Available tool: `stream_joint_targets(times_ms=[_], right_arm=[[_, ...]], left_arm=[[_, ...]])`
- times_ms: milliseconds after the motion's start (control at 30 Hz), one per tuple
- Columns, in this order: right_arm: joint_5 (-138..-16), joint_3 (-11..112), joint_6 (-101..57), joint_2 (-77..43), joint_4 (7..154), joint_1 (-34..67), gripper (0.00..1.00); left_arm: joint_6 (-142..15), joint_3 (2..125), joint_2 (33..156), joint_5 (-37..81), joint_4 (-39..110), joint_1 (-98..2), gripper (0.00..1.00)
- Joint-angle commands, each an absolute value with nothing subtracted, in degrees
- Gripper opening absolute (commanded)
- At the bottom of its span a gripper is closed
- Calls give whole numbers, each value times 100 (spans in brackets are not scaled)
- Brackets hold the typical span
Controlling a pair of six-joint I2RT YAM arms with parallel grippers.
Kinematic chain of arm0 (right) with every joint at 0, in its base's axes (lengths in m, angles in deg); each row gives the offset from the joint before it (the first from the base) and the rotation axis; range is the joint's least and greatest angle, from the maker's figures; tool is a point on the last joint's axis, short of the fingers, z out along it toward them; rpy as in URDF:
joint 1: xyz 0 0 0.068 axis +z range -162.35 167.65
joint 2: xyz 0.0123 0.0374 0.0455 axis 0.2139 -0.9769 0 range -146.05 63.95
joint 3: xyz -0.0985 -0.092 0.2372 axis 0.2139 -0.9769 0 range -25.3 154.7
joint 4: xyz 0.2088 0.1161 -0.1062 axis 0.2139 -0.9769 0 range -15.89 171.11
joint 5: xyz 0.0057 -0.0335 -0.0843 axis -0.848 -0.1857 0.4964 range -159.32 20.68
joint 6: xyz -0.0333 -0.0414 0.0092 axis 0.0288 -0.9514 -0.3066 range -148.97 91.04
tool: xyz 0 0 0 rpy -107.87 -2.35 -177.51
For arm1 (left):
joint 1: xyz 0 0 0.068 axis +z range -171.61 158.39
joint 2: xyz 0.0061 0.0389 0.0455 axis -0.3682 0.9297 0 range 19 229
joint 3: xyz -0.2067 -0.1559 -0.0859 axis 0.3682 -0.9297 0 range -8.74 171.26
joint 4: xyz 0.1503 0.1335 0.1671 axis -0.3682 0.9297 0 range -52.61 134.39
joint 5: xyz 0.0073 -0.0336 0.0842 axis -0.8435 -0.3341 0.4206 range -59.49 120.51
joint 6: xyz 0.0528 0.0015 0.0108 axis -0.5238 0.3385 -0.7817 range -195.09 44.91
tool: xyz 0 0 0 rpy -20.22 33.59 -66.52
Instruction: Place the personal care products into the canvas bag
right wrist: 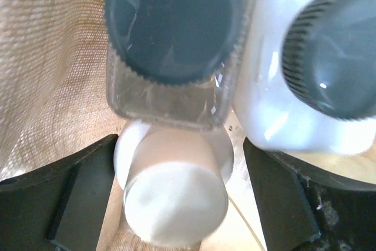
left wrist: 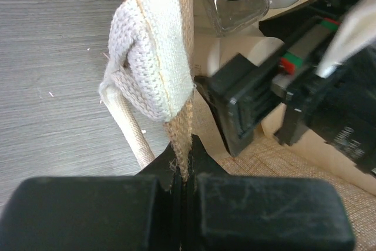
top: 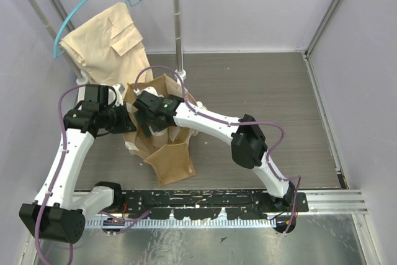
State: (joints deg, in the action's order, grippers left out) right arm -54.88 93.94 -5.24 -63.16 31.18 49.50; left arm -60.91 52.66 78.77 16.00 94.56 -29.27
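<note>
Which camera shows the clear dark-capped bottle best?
Right wrist: the clear bottle fills the frame from above, inside the canvas bag. Left wrist catches only a cropped part; top external doesn't clearly show it.

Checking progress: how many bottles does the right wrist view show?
3, in tan canvas bag: clear dark-capped bottle centre, white dark-capped bottle right, white-topped bottle below. Others possibly hidden.

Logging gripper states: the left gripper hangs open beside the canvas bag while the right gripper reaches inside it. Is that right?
Not quite. The left gripper is shut on the edge of the canvas bag, pinching the fabric, as the left wrist view shows. The right gripper does reach inside the bag.
</note>
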Motion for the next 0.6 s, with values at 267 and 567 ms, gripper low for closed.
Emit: stream_joint_targets(times_ms=[267, 567], right_arm=[[-5084, 9157, -692, -4418, 3005, 4874, 97], [-4944, 7978, -591, -2806, 3566, 4748, 99]], left_arm=[[-6065, 5340, 7944, 1568, 9602, -2941, 0], [-6103, 5367, 8027, 1739, 9627, -2943, 0]])
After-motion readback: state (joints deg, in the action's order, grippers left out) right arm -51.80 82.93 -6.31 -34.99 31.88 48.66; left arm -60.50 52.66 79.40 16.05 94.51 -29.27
